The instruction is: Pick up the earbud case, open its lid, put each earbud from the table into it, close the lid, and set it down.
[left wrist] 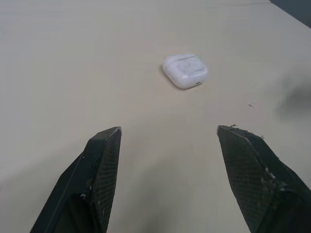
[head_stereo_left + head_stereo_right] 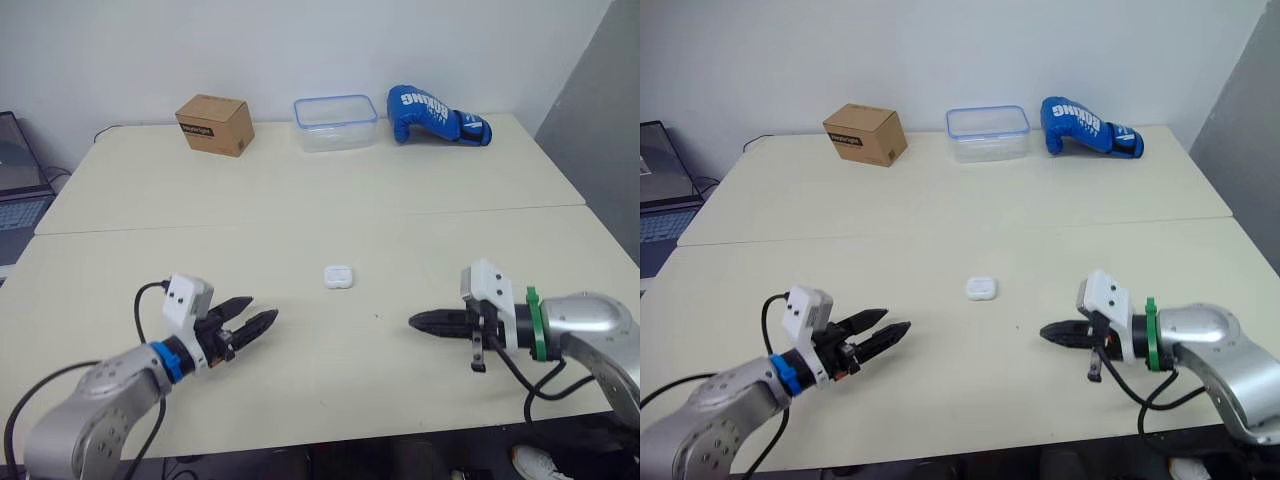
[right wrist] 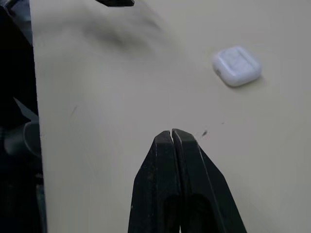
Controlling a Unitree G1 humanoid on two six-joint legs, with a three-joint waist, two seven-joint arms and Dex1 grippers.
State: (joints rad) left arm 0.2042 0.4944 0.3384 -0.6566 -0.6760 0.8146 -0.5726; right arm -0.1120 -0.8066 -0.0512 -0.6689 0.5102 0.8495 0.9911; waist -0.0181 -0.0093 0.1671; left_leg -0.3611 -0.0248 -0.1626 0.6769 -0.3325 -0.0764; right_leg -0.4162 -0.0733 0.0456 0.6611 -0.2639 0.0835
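Note:
A small white earbud case (image 2: 338, 277) lies with its lid shut on the cream table (image 2: 300, 200), near the middle of the front half. It also appears in the left wrist view (image 1: 185, 71) and the right wrist view (image 3: 237, 66). My left gripper (image 2: 258, 316) hovers low over the table to the case's front left, open with nothing between its fingers (image 1: 99, 167). My right gripper (image 2: 418, 322) sits to the case's front right, shut and empty, its fingertips (image 3: 172, 138) pressed together and pointing toward the centre. I see no loose earbuds on the table.
Along the table's far edge stand a brown cardboard box (image 2: 214, 124), a clear plastic container with a blue rim (image 2: 335, 122) and a blue boxing glove (image 2: 432, 115). A laptop (image 2: 18, 185) sits off the left edge. A seam crosses the table mid-way.

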